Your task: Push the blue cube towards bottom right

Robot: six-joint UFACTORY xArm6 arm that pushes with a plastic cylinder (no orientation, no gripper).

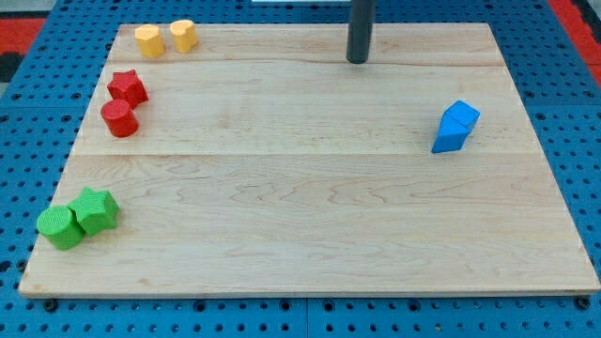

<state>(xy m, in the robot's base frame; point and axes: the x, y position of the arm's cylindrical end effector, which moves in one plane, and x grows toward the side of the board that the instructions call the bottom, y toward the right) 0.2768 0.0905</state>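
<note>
Push not begun: tip (pixel 358 60), a bare rod grasping nothing, near table (pixel 300 235) top edge, apart from blue cube (pixel 461 116) by right edge.

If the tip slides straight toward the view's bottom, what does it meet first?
Probably nothing: below my tip the board looks free to its edge. The blue blocks lie well toward the view's right.

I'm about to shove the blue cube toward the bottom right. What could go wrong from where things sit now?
1. The blue cube touches a second blue block at its lower left; a push may drag both along.
2. My tip sits near the view's top, well left of the cube, so a direct approach would likely hit it off-centre and spin it.
3. The board's right edge is close; overshoot could slide it off.
</note>
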